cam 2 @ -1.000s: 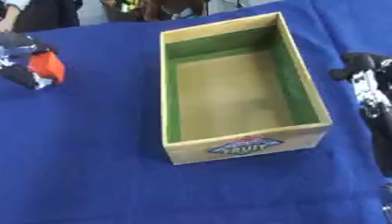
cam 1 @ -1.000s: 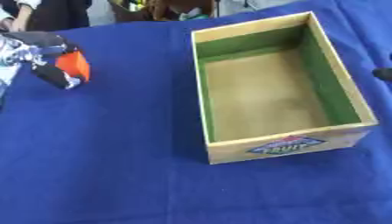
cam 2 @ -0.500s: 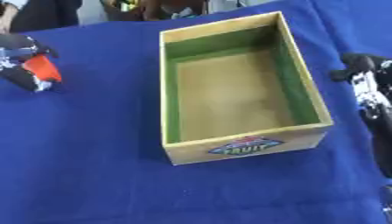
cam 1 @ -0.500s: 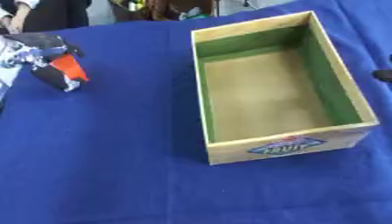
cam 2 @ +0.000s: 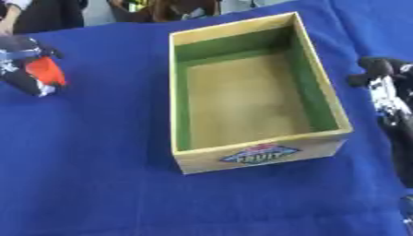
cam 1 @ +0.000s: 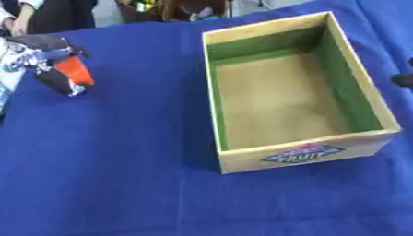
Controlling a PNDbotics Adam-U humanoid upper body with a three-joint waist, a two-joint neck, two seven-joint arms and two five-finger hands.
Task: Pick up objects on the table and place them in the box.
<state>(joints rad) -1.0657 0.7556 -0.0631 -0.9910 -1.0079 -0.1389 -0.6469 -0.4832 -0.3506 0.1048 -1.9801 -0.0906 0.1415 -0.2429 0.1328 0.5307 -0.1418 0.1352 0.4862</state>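
Note:
My left hand (cam 1: 36, 55) is at the table's far left, its fingers curled round a small orange-red object (cam 1: 75, 71); whether the object touches the cloth I cannot tell. The wooden box (cam 1: 242, 160) with green inner walls and a "FRUIT" label on its front stands right of centre, and nothing lies inside it. Beside the box's right wall my right hand (cam 2: 380, 78) rests on the cloth, fingers relaxed and holding nothing; the left eye view shows only a dark tip of it.
A blue cloth (cam 1: 121, 175) covers the whole table. People in dark clothes sit along the far edge (cam 1: 56, 14), with a few small things behind the box.
The left hand has turned the orange-red object a little and stayed in almost the same spot. The box and the right hand have not moved.

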